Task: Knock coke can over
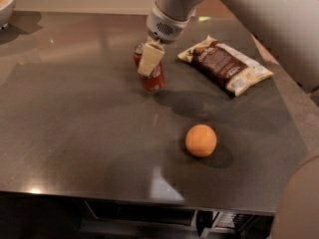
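Note:
The coke can (155,78) is a small red can with a silver top, held by my gripper just above the dark grey table (75,128) left of centre at the back. It leans, with its top tipped toward the upper left. My gripper (149,59) hangs from the white arm that comes in from the upper right. It sits against the can's upper front and hides part of it.
A brown-and-white snack bag (227,64) lies to the right of the can. An orange ball (201,140) sits nearer the front, right of centre. A white bowl (6,6) with orange fruit stands at the far left corner. The table's front edge runs along the bottom.

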Action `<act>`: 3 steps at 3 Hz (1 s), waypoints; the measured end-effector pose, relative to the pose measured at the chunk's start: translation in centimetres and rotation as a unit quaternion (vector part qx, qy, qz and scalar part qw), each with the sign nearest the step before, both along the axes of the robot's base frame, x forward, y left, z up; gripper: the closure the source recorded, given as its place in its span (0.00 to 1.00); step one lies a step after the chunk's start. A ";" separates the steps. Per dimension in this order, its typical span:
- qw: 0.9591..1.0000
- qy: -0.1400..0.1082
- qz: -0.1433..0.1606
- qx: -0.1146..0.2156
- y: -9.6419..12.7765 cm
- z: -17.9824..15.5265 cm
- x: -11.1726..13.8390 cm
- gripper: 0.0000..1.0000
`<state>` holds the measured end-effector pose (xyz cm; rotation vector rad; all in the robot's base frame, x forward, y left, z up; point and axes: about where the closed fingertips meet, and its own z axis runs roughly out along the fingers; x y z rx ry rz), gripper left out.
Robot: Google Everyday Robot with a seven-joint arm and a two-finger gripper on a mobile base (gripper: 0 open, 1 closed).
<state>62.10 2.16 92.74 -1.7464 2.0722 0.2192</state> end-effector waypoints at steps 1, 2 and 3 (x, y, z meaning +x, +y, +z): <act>0.996 -0.009 0.032 -0.084 -1.2 0.6 -0.9 1.00; 0.987 -0.004 0.061 -0.150 -2.7 0.1 -1.6 1.00; 0.977 0.007 0.083 -0.195 -4.0 -1.0 -2.0 1.00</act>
